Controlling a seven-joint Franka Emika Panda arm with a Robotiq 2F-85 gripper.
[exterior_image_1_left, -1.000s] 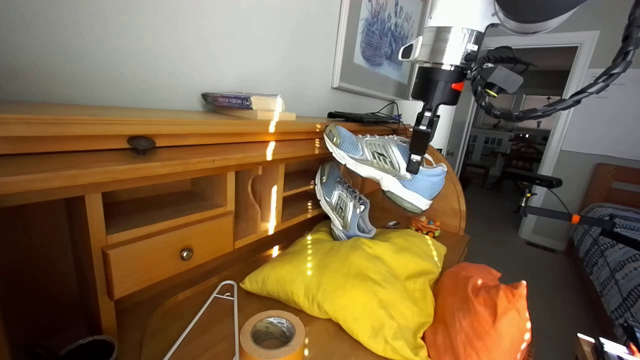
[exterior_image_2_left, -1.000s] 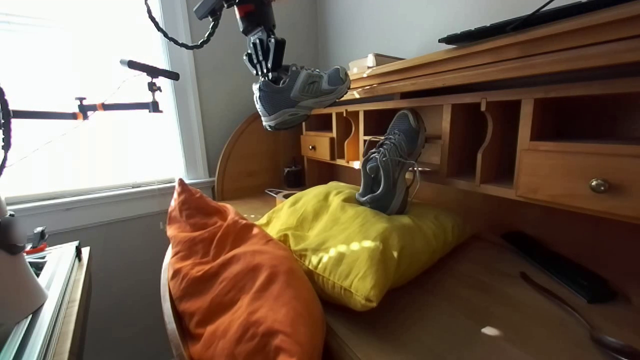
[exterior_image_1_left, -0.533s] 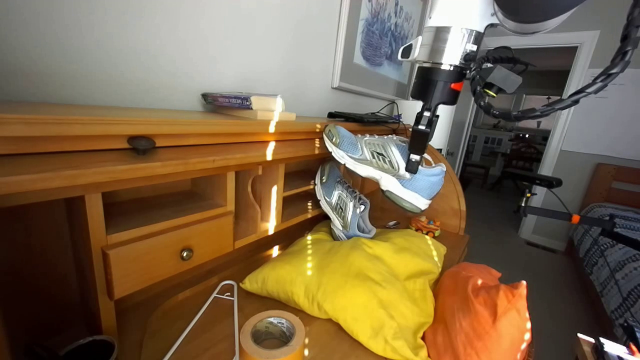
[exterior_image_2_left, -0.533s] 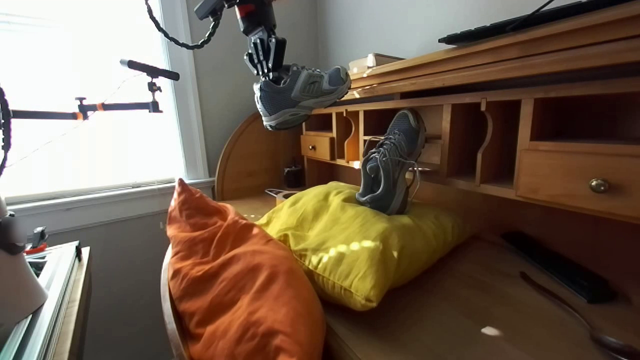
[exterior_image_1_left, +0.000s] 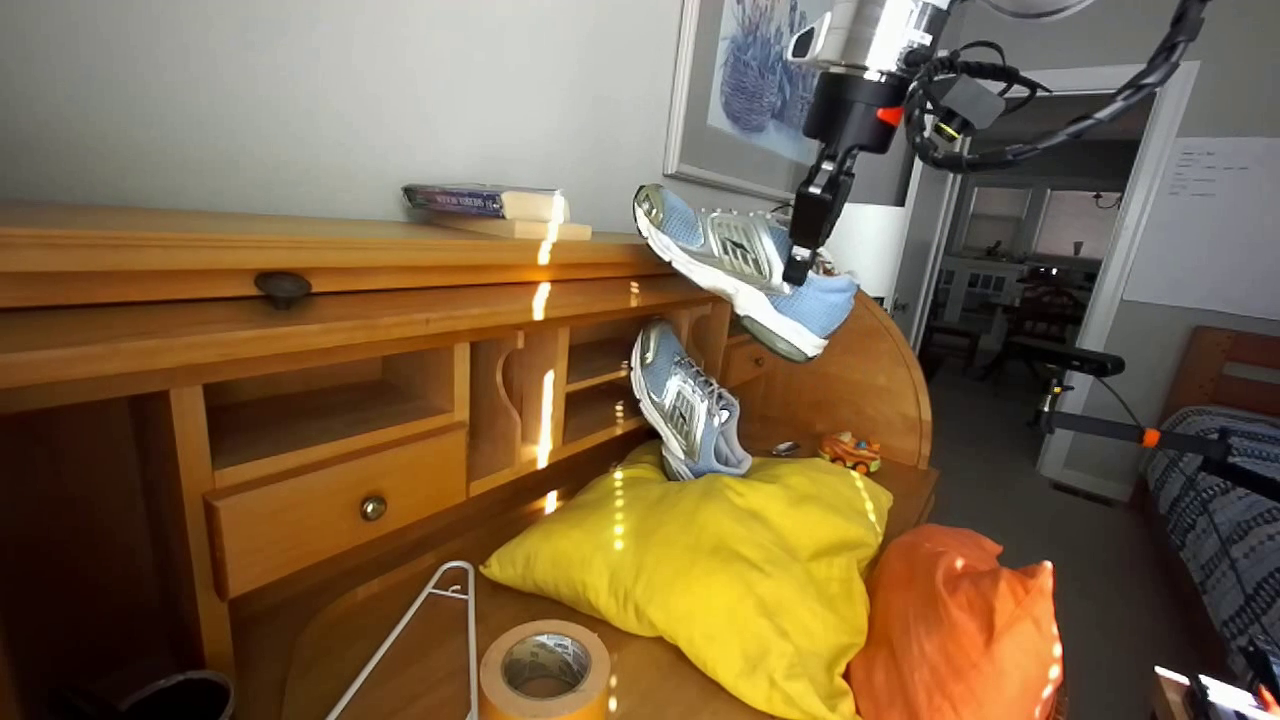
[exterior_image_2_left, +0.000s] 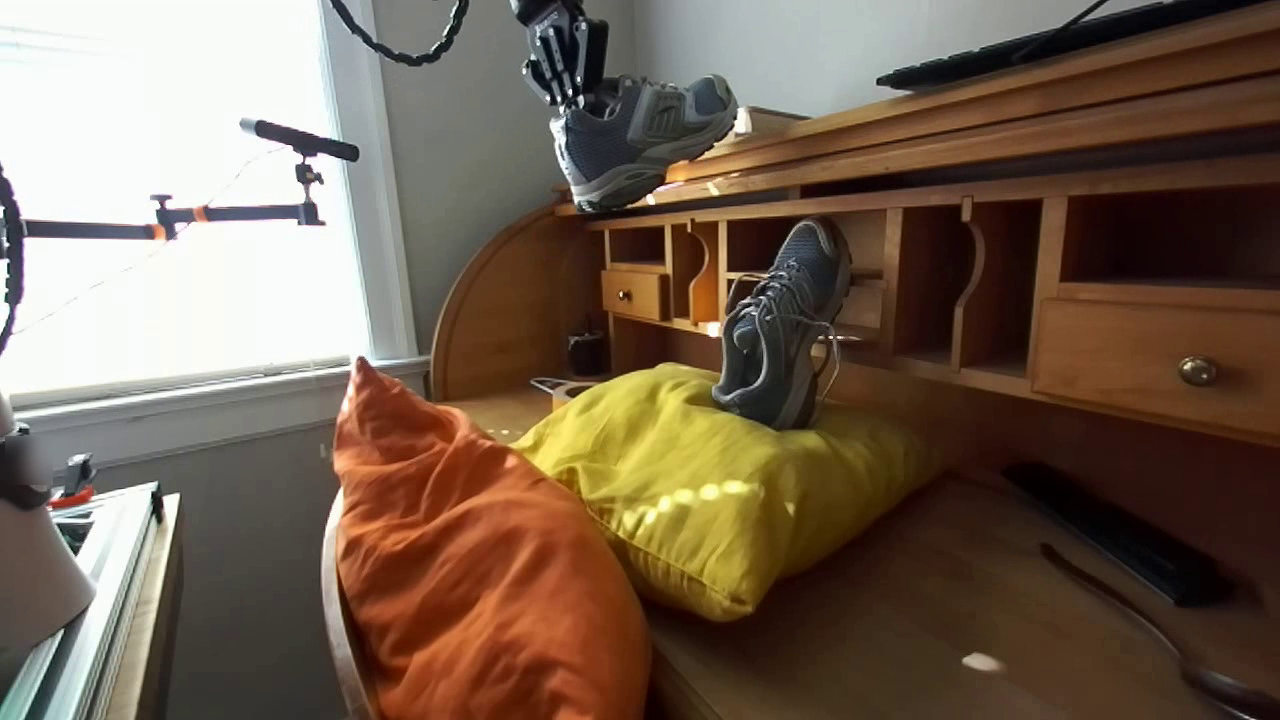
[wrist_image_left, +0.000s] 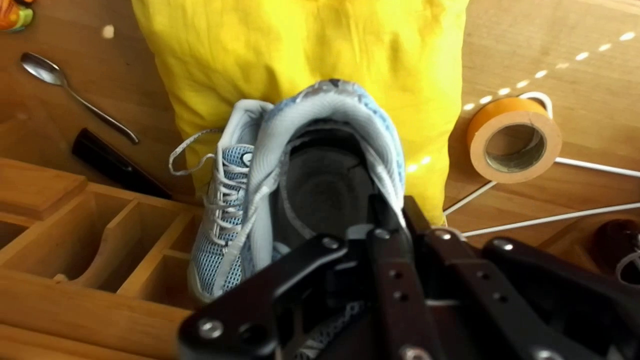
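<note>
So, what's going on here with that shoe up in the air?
A robot gripper is holding a blue and silver sneaker, closed on the side of its ankle opening, with one finger inside and one outside. The shoe hangs with its toe tipped up, clear of the pillows. Below it, a matching sneaker stands toe-up on a yellow pillow, which lies on a wooden desk. An orange pillow sits beside the yellow one.

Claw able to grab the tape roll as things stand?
Probably not: the claw is shut on the side of the raised shoe. Nothing appears to lie over the tape roll, beside the yellow pillow, so a freed claw might manage.
</note>
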